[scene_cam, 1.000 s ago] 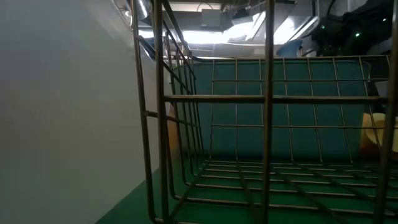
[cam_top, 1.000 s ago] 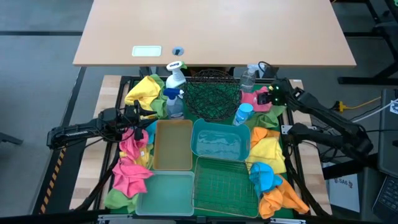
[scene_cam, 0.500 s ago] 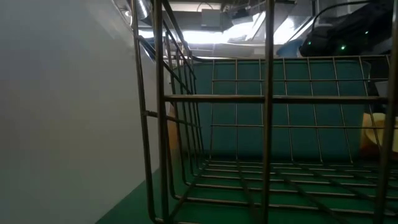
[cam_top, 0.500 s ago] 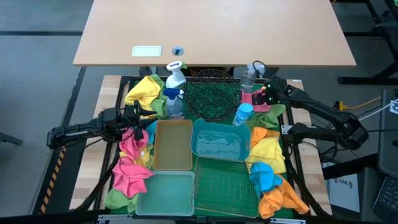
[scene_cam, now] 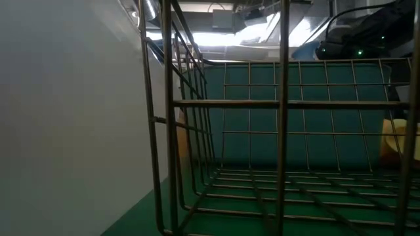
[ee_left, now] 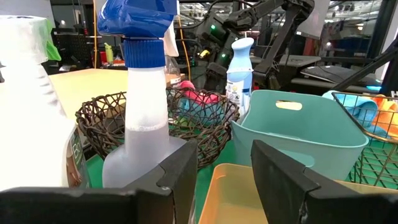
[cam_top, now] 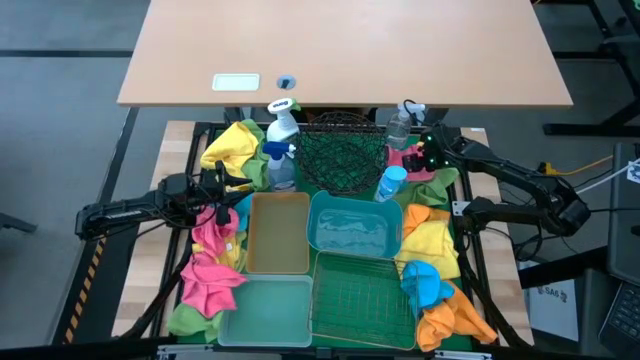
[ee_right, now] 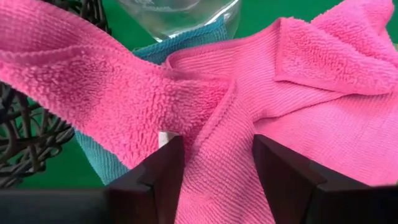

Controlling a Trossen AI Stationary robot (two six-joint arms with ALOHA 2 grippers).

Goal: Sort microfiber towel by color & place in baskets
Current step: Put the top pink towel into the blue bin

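Observation:
My right gripper (cam_top: 422,157) (ee_right: 217,168) is open and low over a pink towel (cam_top: 405,160) that lies at the table's far right, beside the black wire basket (cam_top: 340,155). A raised fold of that towel (ee_right: 214,130) runs between the fingers, and a teal-blue cloth (ee_right: 180,40) lies under it. My left gripper (cam_top: 228,190) (ee_left: 224,174) is open and holds nothing, above the pink towels (cam_top: 212,240) on the left. More towels lie loose: yellow (cam_top: 232,145), pink (cam_top: 205,285) and green (cam_top: 185,318) on the left; yellow (cam_top: 430,240), blue (cam_top: 425,285) and orange (cam_top: 455,320) on the right. My right gripper comes at the pink towel from above, with one finger (ee_right: 158,171) on each side of the raised fold near the towel's middle. Whether the fingers touch the cloth I cannot tell. The towel lies bunched on the table and on the teal-blue cloth.
The amber bin (cam_top: 250,235), teal bin (cam_top: 312,225), pale-green bin (cam_top: 228,315) and green wire basket (cam_top: 362,298) fill the middle of the table. Spray bottles (cam_top: 282,140) (cam_top: 398,125) and a blue bottle (cam_top: 390,185) stand close by the black basket.
My right gripper has moved toward the table's left and down, from beyond the pink towel to just over it. Its arm has stretched out lower. The left arm and the towels have kept still.

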